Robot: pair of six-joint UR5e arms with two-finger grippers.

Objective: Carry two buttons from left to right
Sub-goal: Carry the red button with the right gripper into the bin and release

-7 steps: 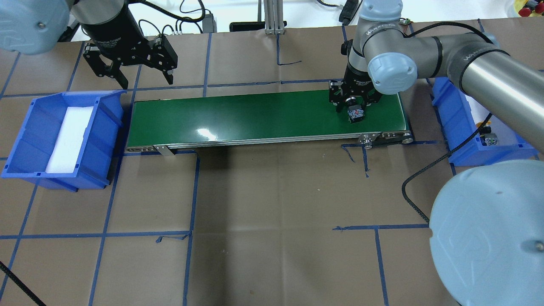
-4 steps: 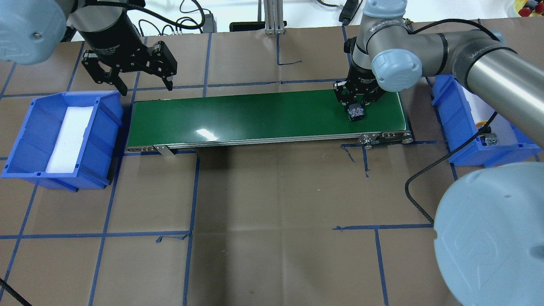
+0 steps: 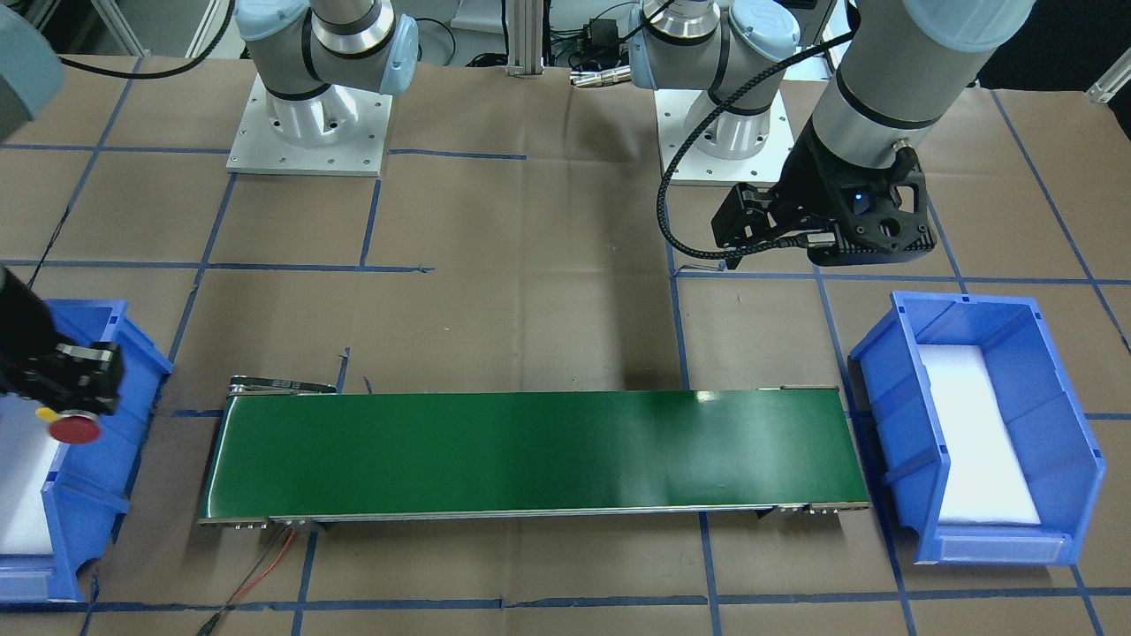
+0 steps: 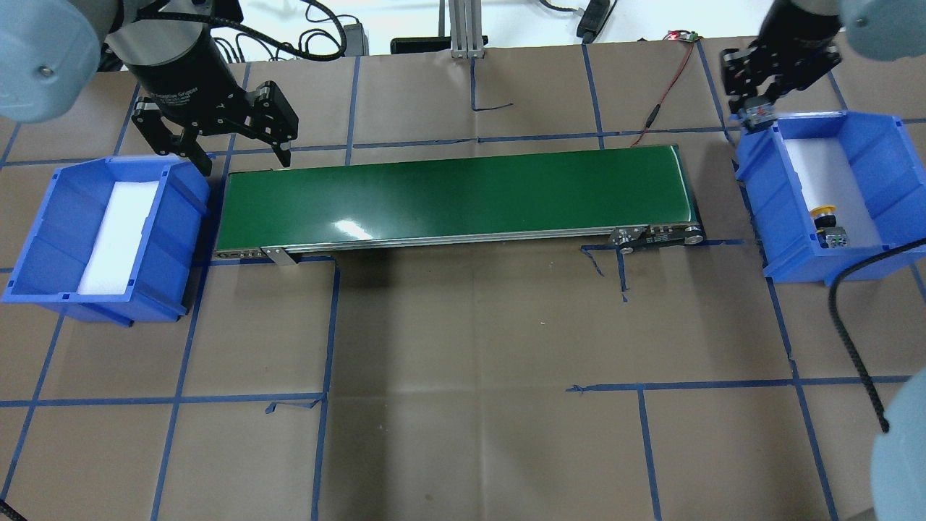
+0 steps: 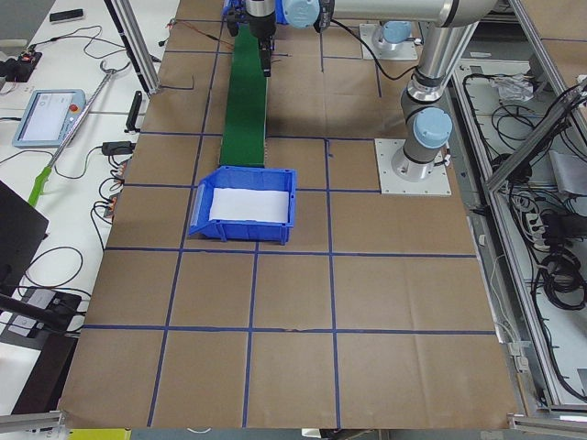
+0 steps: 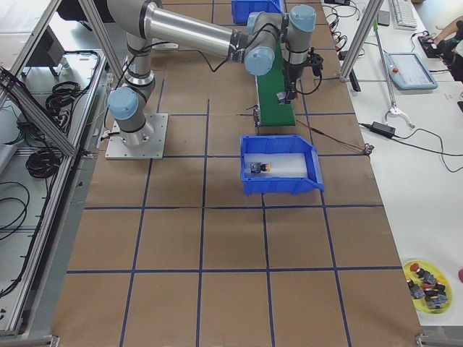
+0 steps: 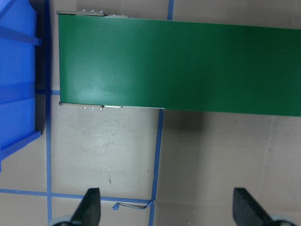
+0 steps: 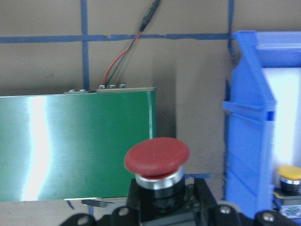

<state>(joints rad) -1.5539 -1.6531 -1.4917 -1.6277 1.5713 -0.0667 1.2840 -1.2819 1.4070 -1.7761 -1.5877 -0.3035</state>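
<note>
Closest to the right wrist camera, at the lower middle of its frame, the red button (image 8: 157,157) stands with its mushroom cap toward the lens. Its black body is pinched between the drawn-in fingers of the right gripper (image 4: 757,108). Beyond it lie the end of the green belt (image 8: 75,146) on the left and the blue wall of the right-hand bin (image 8: 247,141) on the right. At the lower right corner of that frame the yellow button (image 8: 290,173) shows inside the bin. In the overhead view the near half of the frame is the paper-covered table (image 4: 463,347) with its blue tape lines. Past it the belt runs across the middle with a bin at either end, each lined with a white pad (image 4: 119,235). The yellow button lies on its side on the pad, in the near part of the right-hand bin. Farther back, at the upper right, the right arm comes in from the top corner with its wrist pointing down. It holds the red button over the far corner of that bin, on the belt's side. At the upper left, the left gripper (image 4: 244,159) hangs from a downward-pointing wrist above the far corner of the belt, beside the left-hand bin (image 4: 43,246). Its fingers (image 7: 89,209) are spread wide with nothing between them.
</note>
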